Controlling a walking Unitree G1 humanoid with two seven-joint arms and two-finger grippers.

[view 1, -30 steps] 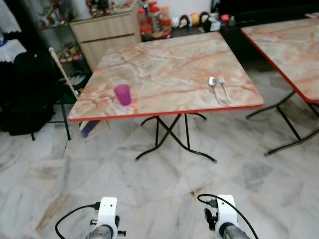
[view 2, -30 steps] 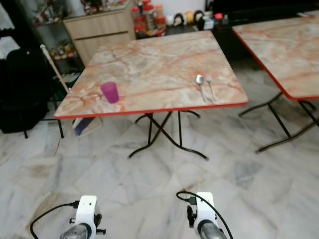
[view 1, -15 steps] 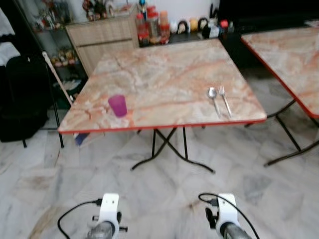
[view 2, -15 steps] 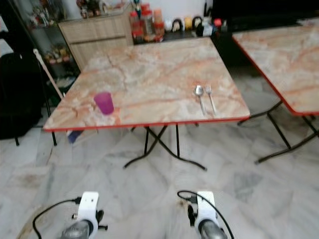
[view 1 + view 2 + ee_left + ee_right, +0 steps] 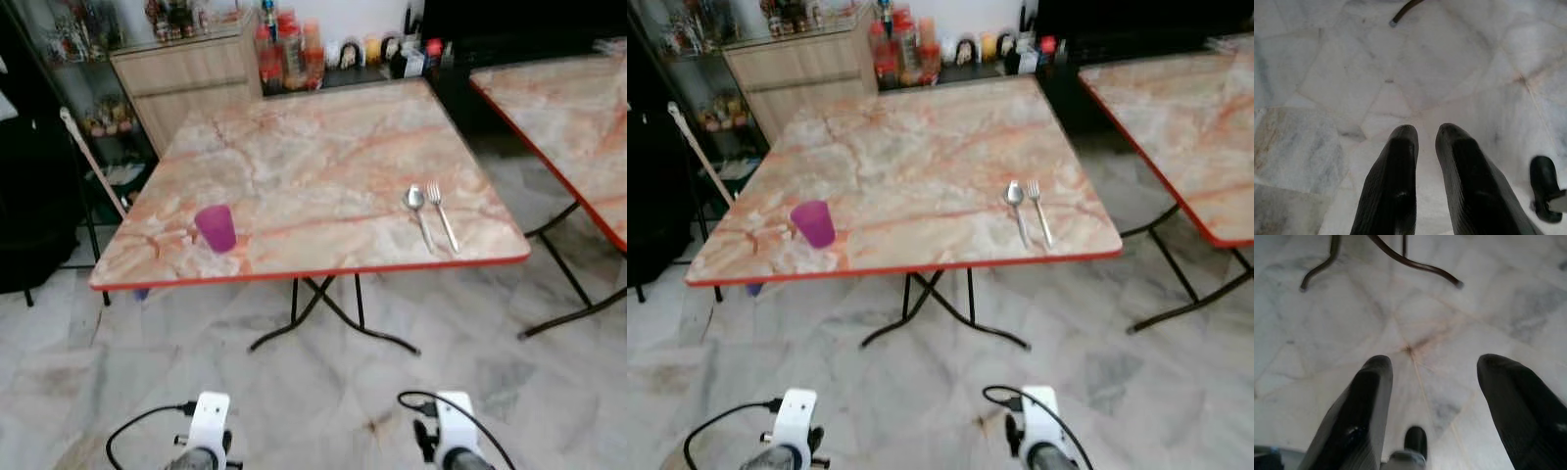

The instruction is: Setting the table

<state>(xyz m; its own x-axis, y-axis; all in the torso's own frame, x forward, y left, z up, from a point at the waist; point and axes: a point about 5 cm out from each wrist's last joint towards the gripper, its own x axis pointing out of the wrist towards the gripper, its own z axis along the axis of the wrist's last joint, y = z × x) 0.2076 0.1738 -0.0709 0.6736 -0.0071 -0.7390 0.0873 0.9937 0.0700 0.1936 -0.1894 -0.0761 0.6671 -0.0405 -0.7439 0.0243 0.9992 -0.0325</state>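
One purple cup point(image 5: 216, 228), one spoon point(image 5: 418, 208) and one fork point(image 5: 441, 212) are seen on the marble-patterned bench point(image 5: 313, 157). The cup is placed near the bench's front left edge; the spoon and fork are laid side by side near its front right edge, well apart from the cup. A second bench point(image 5: 578, 98) is seen to the right. The left gripper point(image 5: 1426, 134) is held over the floor point(image 5: 323, 392) with fingers nearly closed on nothing; the right gripper point(image 5: 1432, 367) is spread wide, empty. Compared with a second ago, the bench is framed closer and lower, the camera having advanced.
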